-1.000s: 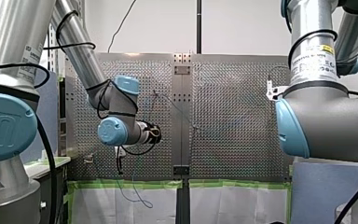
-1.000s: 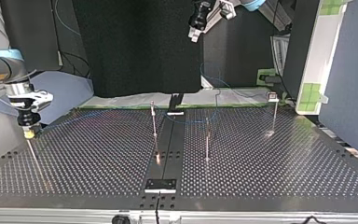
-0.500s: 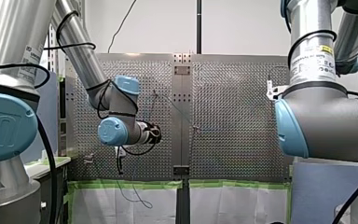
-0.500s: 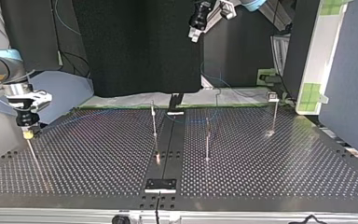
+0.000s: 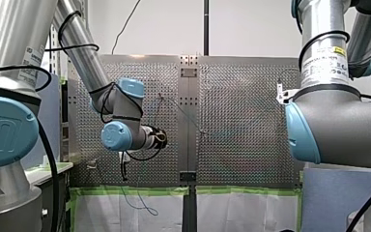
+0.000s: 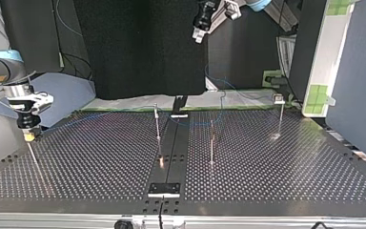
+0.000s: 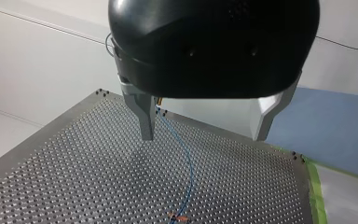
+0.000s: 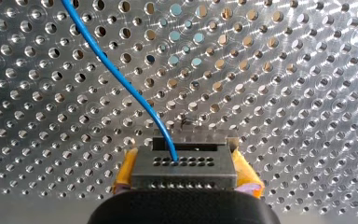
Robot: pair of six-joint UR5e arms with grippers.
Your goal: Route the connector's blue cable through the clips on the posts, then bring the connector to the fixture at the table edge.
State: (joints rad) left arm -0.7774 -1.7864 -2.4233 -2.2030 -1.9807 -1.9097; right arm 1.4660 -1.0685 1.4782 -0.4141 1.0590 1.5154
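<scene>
Both arms are over the perforated metal table (image 6: 276, 176). My right gripper (image 6: 27, 135) hangs low at the top view's left, close above the table. In the right wrist view its yellow pads (image 8: 127, 169) are clamped on either side of the dark grey block connector (image 8: 182, 165). The thin blue cable (image 8: 121, 81) leaves the connector's holed face and arcs away over the table. In the top view the cable runs faintly from there toward the slim metal posts (image 6: 157, 126) at the table's middle. My left gripper (image 7: 205, 135), black with metal fingers (image 7: 145, 116), is spread wide and grasps nothing. It hangs high above the table's far edge in the top view, with a stretch of the cable strung between the post clips below it.
</scene>
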